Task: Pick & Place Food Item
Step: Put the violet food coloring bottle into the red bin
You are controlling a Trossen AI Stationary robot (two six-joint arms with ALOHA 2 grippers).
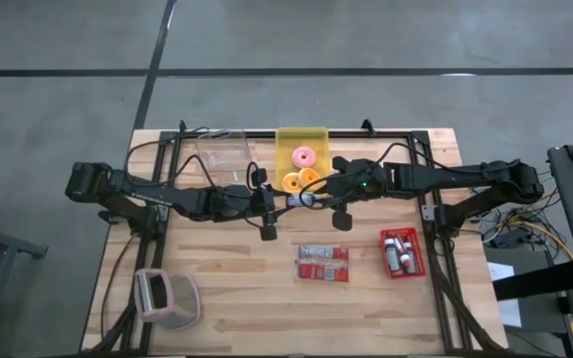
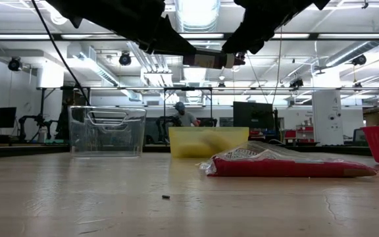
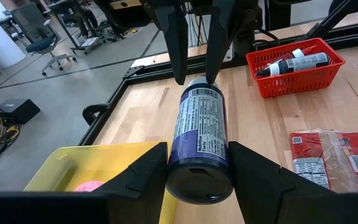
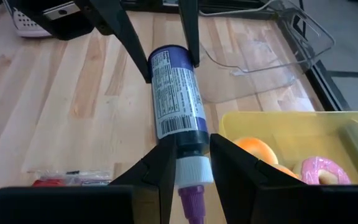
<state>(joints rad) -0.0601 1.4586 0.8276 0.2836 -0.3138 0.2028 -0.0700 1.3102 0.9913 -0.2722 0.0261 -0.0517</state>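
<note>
— What do your hands have right now?

— Both of them hold one bottle (image 3: 199,140). It is dark blue with a white label, and it lies flat in the air above the middle of the table (image 1: 237,298). My left gripper (image 3: 197,171) squeezes the flat bottom end. My right gripper (image 4: 188,165) squeezes the other end, right by the white cap with the purple tip (image 4: 190,198).

— So are the fingers closed?

— Yes, on both sides they press tight on the bottle. It touches nothing but my fingers.

— What is under it?

— Bare wood, mostly. Just past it, on the far side, sits a yellow bin (image 1: 301,139). Inside are a pink donut (image 1: 304,155) and some orange rings (image 1: 299,180).

— And next to that bin?

— A clear plastic tub (image 1: 222,154), on its left, near the far edge too.

— Anything on the near side?

— A flat red and white packet (image 1: 323,263) lies near the middle. To the right of it is a little red basket (image 1: 403,253) with small bottles lying in it. Way over in the near left corner there is a pinkish gray container (image 1: 165,296).

— Is anyone around?

— Far back in the room a person (image 2: 181,113) sits behind the table.
</note>
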